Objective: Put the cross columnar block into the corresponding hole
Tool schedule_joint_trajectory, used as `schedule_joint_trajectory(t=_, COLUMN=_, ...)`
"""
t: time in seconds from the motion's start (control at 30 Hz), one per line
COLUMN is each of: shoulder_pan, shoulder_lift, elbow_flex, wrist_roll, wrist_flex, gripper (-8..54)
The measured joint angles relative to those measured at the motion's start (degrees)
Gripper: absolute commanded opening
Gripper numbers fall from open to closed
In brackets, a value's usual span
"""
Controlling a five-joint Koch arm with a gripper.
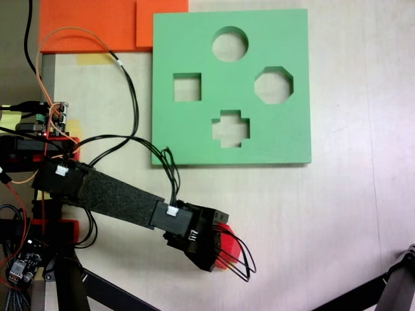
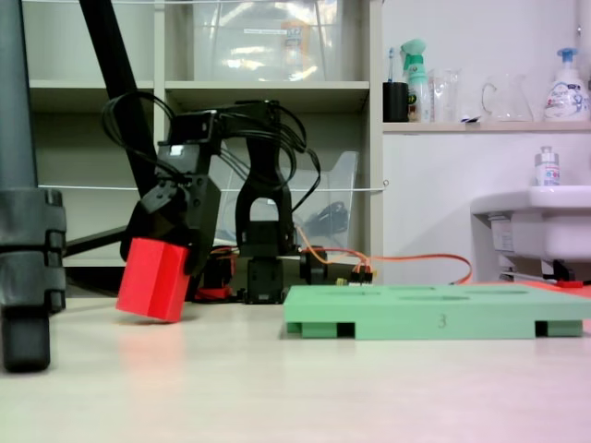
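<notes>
A lab or workroom with a washing corner. In a fixed view, pale shelving [image 2: 268,88] behind the table holds clear plastic storage boxes [image 2: 268,37], while a ledge carries a spray bottle [image 2: 417,69], a glass jug [image 2: 503,97] and a pump soap bottle [image 2: 565,83] above a white sink [image 2: 536,226]. Loose wiring [image 1: 130,84] crosses the pale tabletop [image 1: 343,214].

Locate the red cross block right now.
The red cross block hangs tilted in the gripper just above the table, left of the green board in a fixed view; from above it is below the board's bottom edge.
</notes>
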Motion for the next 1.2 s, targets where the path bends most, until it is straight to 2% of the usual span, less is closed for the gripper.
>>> schedule_joint_trajectory(t=0.4, shoulder_pan=-2.9, shoulder_lift=1.9, elbow_flex=-2.0, wrist_roll=-5.1, wrist_flex=7.2, gripper=14.4)
schedule_joint_trajectory(t=0.43, shoulder_pan=-3.0, shoulder_lift=2.2, elbow_flex=-2.0, wrist_roll=-5.2, wrist_flex=7.9, gripper=14.1)
schedule_joint_trajectory(t=0.5, shoulder_pan=-3.5, shoulder_lift=3.3, elbow_flex=-2.5, wrist_roll=-5.1, wrist_flex=10.3, gripper=9.6)
schedule_joint_trajectory(t=0.7, shoulder_pan=-9.7, shoulder_lift=9.6, elbow_flex=-15.5, wrist_roll=-4.4, wrist_flex=19.8, gripper=9.1)
schedule_joint_trajectory(t=0.83, shoulder_pan=-20.9, shoulder_lift=11.2, elbow_flex=-18.7, wrist_roll=2.4, wrist_flex=21.1, gripper=9.0)
schedule_joint_trajectory(t=0.93, shoulder_pan=-31.7, shoulder_lift=11.0, elbow_flex=-18.7, wrist_roll=11.5, wrist_flex=20.7, gripper=9.0)
schedule_joint_trajectory(t=1.07, shoulder_pan=-43.1, shoulder_lift=8.0, elbow_flex=-18.7, wrist_roll=20.8, wrist_flex=18.5, gripper=9.0)
schedule_joint_trajectory(t=1.2, shoulder_pan=-47.4, shoulder_lift=4.9, elbow_flex=-18.7, wrist_roll=23.0, wrist_flex=16.9, gripper=9.1)
